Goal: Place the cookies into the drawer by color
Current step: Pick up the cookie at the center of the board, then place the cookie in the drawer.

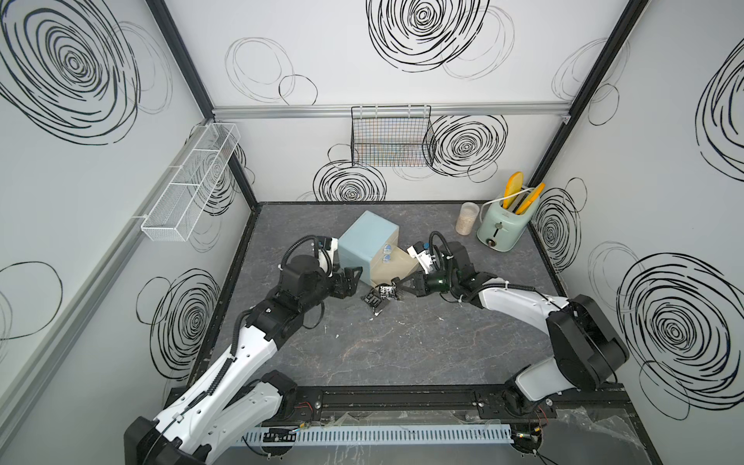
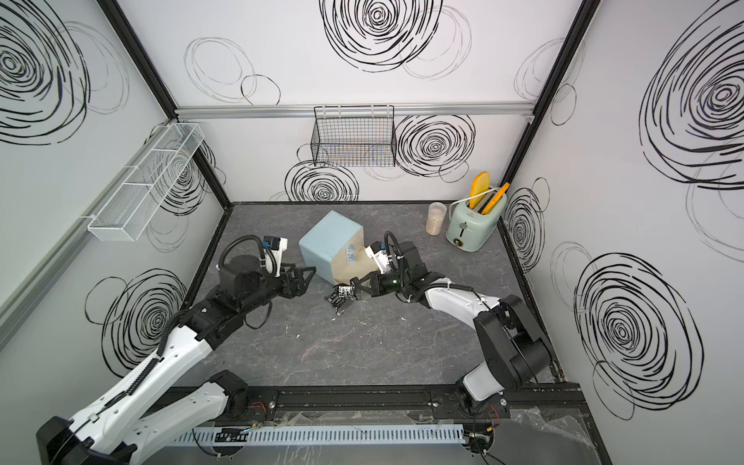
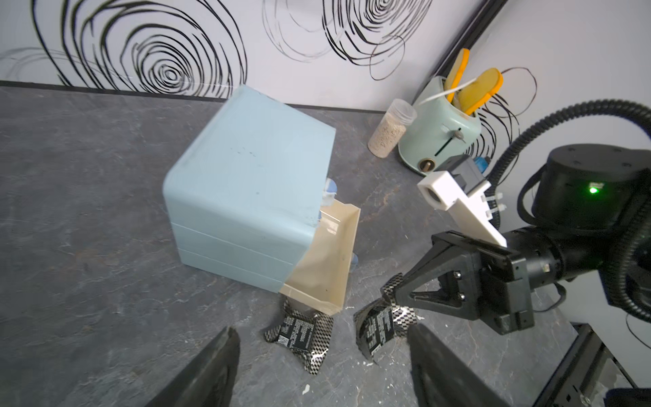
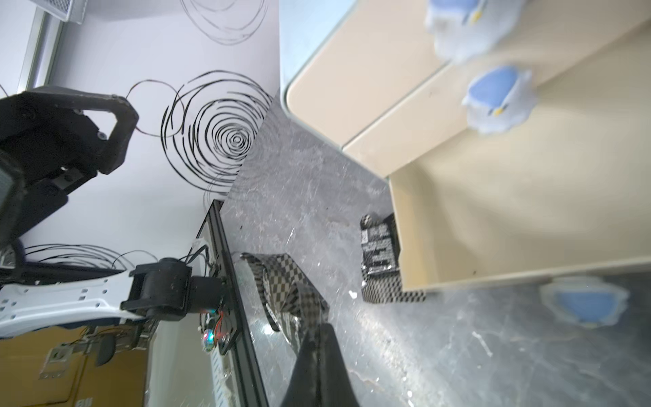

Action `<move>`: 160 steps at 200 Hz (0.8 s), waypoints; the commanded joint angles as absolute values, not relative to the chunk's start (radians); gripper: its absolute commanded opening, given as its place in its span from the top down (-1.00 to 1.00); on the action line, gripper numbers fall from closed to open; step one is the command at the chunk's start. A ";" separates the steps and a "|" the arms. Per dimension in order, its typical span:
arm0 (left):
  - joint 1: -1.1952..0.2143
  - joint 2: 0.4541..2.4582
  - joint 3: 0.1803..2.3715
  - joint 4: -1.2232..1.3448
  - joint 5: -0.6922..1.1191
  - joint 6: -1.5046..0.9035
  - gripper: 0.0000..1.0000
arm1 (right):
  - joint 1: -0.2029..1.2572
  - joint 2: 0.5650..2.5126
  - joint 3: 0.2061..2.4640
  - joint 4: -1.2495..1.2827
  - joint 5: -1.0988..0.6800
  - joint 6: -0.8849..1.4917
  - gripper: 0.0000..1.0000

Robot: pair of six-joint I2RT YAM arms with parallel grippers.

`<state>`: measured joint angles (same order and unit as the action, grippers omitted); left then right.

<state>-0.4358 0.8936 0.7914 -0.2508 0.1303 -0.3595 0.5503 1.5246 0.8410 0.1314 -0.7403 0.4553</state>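
The grey worktop [image 1: 402, 354] has free room across its near half. The pale-blue cabinet [image 1: 364, 241] stands in the middle, its bottom drawer [image 1: 392, 267] pulled out toward the near right. The left claw [image 1: 353, 282] is open beside the cabinet's near-left edge. The right claw [image 3: 391, 296] grips a black cookie packet [image 3: 378, 324]. A second black packet [image 3: 299, 333] lies at the drawer's near corner.

Both top views look down from high; close wrist views share the drawer [image 3: 347, 253]

You have a mint toaster [image 1: 499, 230] holding yellow slices [image 1: 514, 186] in the far right corner, grain jar [image 1: 467, 219] just beside it; black wire basket [image 1: 391, 139] on back wall
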 commanded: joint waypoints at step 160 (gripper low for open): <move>-0.221 0.825 0.717 -0.211 0.282 -0.276 -0.54 | 0.498 1.864 1.259 -0.265 -0.596 0.163 1.00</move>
<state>-0.2329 0.8410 0.7341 -0.2600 0.2546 -0.2729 0.5003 1.8351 1.2095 -0.2134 -0.6128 0.1944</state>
